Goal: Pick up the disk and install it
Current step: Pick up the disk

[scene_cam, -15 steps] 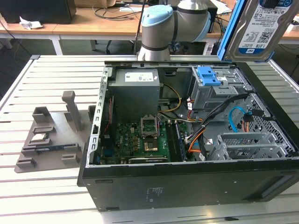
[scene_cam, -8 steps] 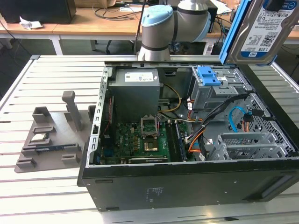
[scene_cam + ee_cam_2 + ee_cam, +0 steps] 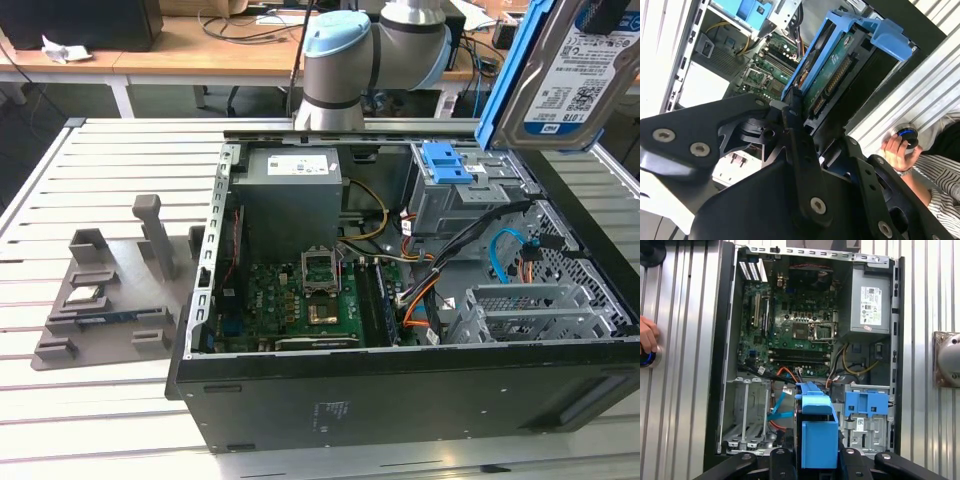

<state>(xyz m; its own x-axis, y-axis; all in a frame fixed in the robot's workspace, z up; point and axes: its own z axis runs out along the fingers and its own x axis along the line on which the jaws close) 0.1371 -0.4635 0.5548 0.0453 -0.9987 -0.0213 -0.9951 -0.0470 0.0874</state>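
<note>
Blue-framed disk (image 3: 837,70) between the jaws of the gripper (image 3: 817,456)

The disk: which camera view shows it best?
The exterior view: the disk shows its labelled face and blue carrier edge, above the case. The second wrist view shows its circuit-board side; the first wrist view, the carrier end-on.

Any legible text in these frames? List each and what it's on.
Label on the disk: "1.0TB"; barcodes and other print, too small to read.
Sticker on the power supply: too small to read.
Markings on the motherboard: "DELL"; the rest blurred.
Nothing else can be quoted with confidence.
</note>
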